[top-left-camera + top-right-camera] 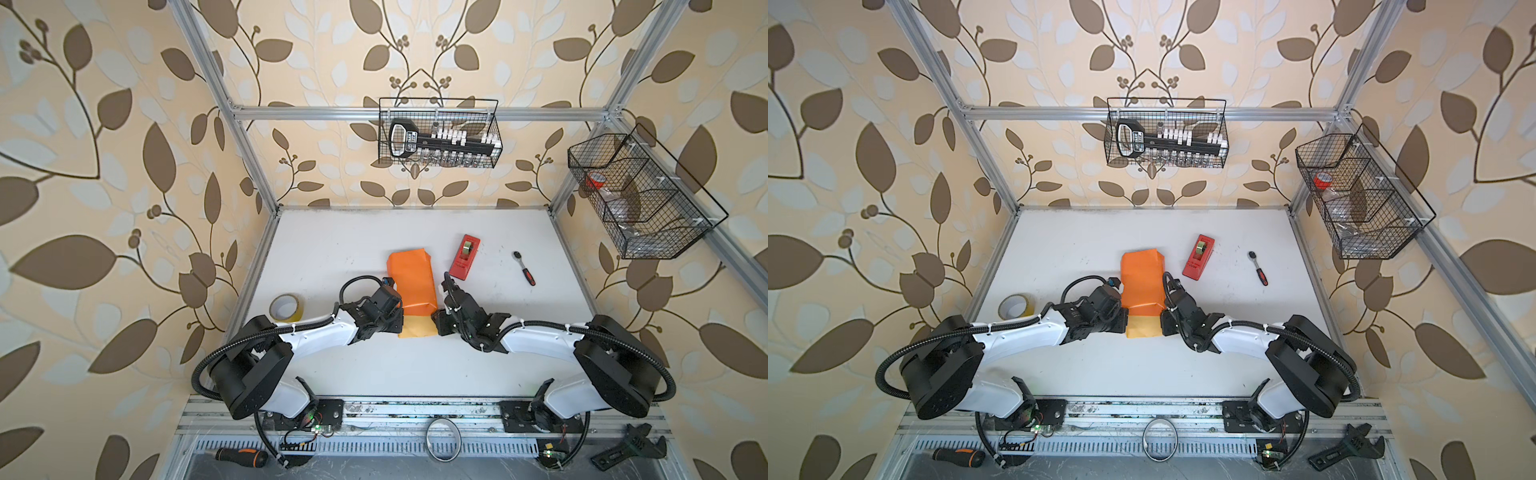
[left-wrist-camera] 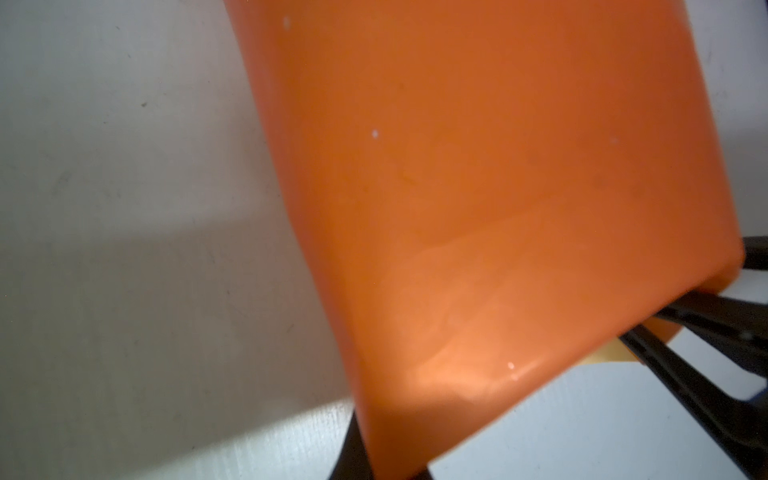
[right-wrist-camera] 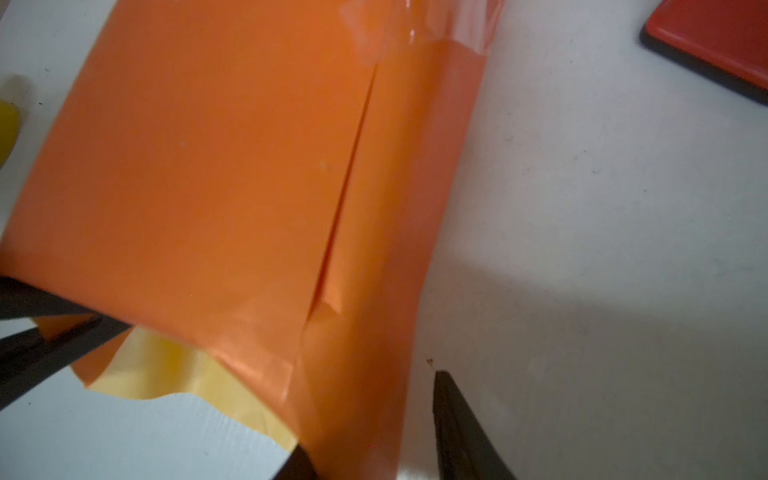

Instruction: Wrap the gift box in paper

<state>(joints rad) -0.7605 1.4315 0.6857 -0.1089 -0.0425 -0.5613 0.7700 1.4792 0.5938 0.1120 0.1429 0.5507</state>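
Paper: your orange paper [image 1: 411, 286] is lying mid-table, rolled into a flat tube with the glossy side out. The overlap seam [image 3: 353, 166] runs along its top in the right wrist view.
Gift box: I can't see it anywhere and there's no green showing, so my guess is it's inside that tube.
Near end: a pale yellow flap [image 1: 417, 326] of the paper's inner face sticks out flat on the table [image 1: 353, 241] toward the arm bases, so that end looks not yet folded.
Left gripper: your left gripper [image 2: 384, 465] is pinched fully closed on the near left corner of the paper, and the sheet runs right between the fingers in its wrist view. It reads like it's there to pull that side in for the end fold.
Right gripper: your right gripper [image 3: 374, 440] has its jaws partway apart, straddling the paper's right side wall at the near end. A sliver of table shows between the outer finger and the paper, so it doesn't look clamped. It's probably bracing the tube so it won't slide.
Tape dispenser: the red tape dispenser [image 1: 464, 257] sits just beside the paper's far right corner, not touching. That's handy for the right arm once the flap is down.
Watch out: the sheet is thin and glossy, so a hard tug from a corner pinch could tear it or drag the whole parcel.
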